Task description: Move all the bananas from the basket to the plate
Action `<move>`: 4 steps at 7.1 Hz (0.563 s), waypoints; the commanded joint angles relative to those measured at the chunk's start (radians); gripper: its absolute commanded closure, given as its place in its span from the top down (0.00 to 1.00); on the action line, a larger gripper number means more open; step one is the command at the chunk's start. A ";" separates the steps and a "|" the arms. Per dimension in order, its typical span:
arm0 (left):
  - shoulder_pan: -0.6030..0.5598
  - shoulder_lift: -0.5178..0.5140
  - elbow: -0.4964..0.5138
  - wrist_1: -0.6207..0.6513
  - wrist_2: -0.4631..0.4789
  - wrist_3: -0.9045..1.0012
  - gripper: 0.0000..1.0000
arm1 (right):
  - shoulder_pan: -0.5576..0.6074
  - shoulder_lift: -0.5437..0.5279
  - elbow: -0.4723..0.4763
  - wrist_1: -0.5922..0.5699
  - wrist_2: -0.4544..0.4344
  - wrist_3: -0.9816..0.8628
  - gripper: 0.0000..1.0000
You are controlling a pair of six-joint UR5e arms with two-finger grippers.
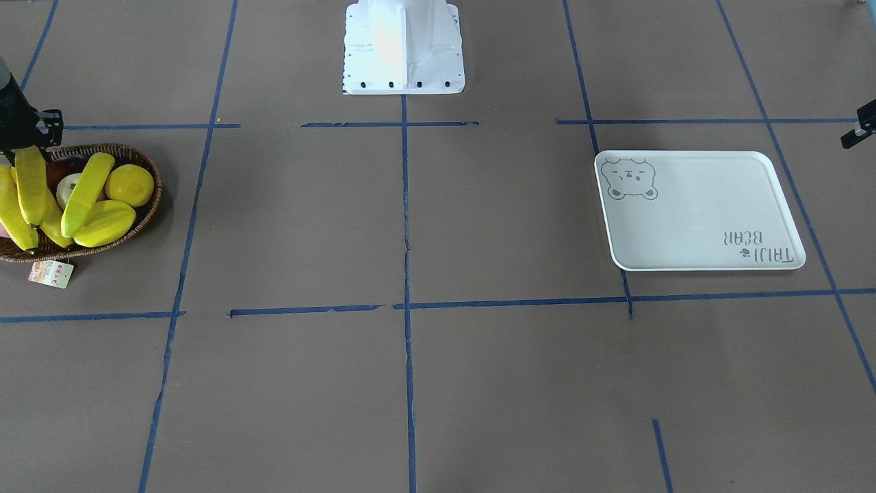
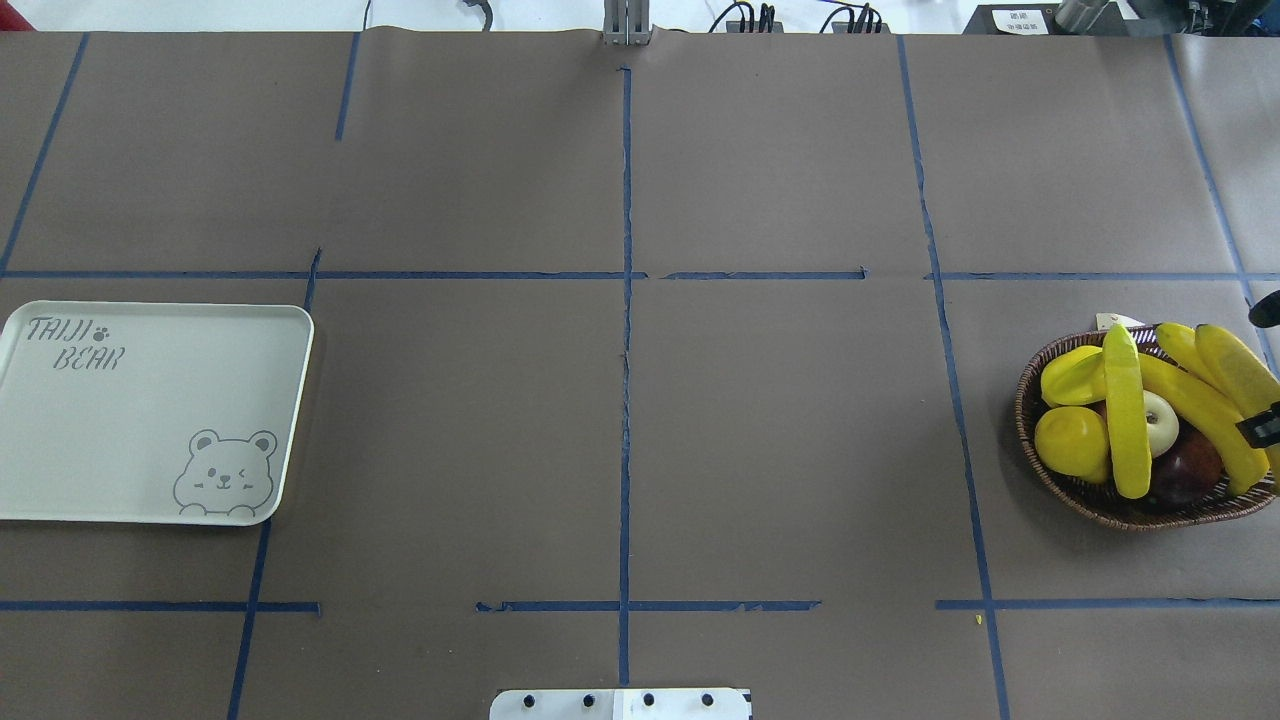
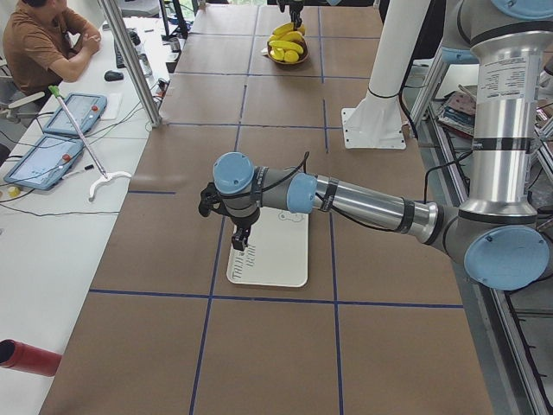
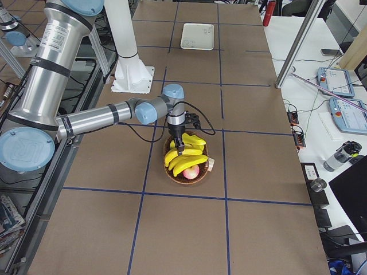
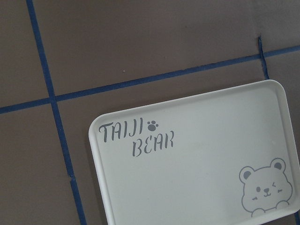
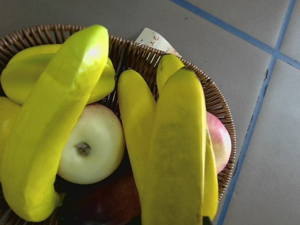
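A wicker basket (image 2: 1100, 508) at the table's right end holds several yellow bananas, among them one (image 2: 1127, 410) lying across the other fruit and one (image 2: 1200, 400) beside it. My right gripper (image 1: 29, 146) is over the basket's outer side, shut on a banana (image 1: 31, 185) that fills the lower middle of the right wrist view (image 6: 173, 150). Its fingers do not show there. The white plate (image 2: 150, 400) with the bear print lies bare at the far left end. My left gripper (image 3: 239, 238) hovers over the plate (image 3: 268, 259). I cannot tell whether it is open.
The basket also holds a ridged star fruit (image 2: 1072, 376), a round yellow citrus (image 2: 1070, 440), a pale apple (image 6: 91, 150) and a dark red fruit (image 2: 1190, 470). A paper tag (image 1: 51, 272) hangs off the basket. The robot's white base (image 1: 404, 48) stands mid-table. An operator (image 3: 43, 43) sits at a side table.
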 commanded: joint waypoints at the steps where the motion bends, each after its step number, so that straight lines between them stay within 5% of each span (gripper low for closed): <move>1: 0.000 0.000 -0.012 -0.001 0.000 -0.038 1.00 | 0.120 0.040 0.074 -0.109 0.119 -0.037 0.00; 4: 0.000 -0.031 -0.026 -0.001 0.000 -0.142 1.00 | 0.145 0.288 0.067 -0.192 0.317 0.036 0.00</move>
